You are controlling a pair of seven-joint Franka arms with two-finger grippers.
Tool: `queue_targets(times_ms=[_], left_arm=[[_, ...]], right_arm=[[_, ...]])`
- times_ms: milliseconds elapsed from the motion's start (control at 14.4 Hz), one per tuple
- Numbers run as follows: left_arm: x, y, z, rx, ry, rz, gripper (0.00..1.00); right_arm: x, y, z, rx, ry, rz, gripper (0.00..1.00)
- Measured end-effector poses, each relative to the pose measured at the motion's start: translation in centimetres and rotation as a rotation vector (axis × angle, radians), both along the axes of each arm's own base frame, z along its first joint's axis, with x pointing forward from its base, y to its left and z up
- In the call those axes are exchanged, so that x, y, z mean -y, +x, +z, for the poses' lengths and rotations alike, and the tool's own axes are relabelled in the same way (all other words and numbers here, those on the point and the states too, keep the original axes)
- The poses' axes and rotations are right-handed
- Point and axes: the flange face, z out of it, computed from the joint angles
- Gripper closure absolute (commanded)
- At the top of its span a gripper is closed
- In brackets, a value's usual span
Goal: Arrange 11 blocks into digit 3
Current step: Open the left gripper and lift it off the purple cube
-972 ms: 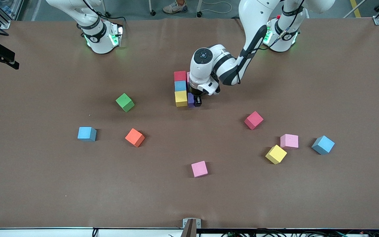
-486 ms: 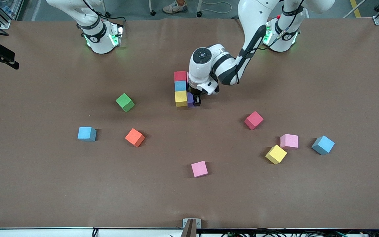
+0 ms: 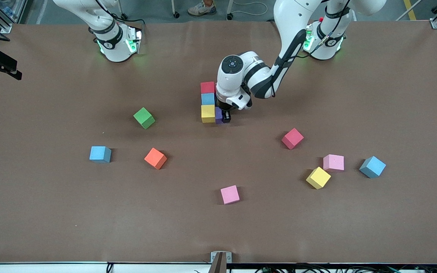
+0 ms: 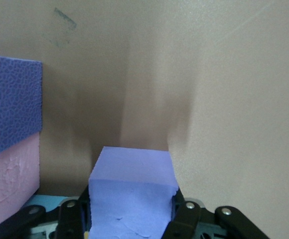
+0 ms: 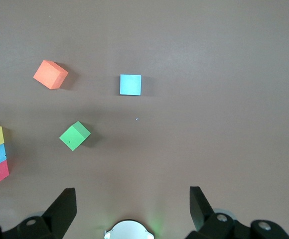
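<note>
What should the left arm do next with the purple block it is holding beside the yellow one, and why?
Probably open the jaws and lift straight up. The left gripper is shut on the purple block, which sits low at the table beside the yellow block of the column, seemingly where it belongs. The right gripper waits open near its base.

Purple block (image 3: 219, 115) touches the yellow block (image 3: 208, 113).

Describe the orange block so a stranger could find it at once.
Start from the green block toward the right arm's end of the table. The orange block lies loose just nearer the front camera, beside a blue block. It is the only orange cube, turned at an angle and touching nothing.
</note>
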Motion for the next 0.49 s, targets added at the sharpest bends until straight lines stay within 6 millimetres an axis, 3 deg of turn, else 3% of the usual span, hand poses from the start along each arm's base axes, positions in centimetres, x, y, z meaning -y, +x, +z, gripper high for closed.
queue_targets(times_ms=[69,139,208,486], left_arm=[[0.02,0.04,-0.01,0.000,0.000,0.000,0.39],[0.03,0.07,-0.02,0.000,-0.001,0.001,0.10],[0.05,0.13,-0.06,0.000,-0.001,0.001,0.00],[0.51,0.93,0.28,0.023,-0.004,-0.012,0.00]], right_arm=[[0.00,0.00,0.00,0.000,0.000,0.000,0.00],[0.00,0.00,0.00,0.000,0.000,0.000,0.00],[0.00,0.00,0.00,0.000,0.000,0.000,0.00],[0.01,0.00,0.00,0.000,0.000,0.000,0.00]])
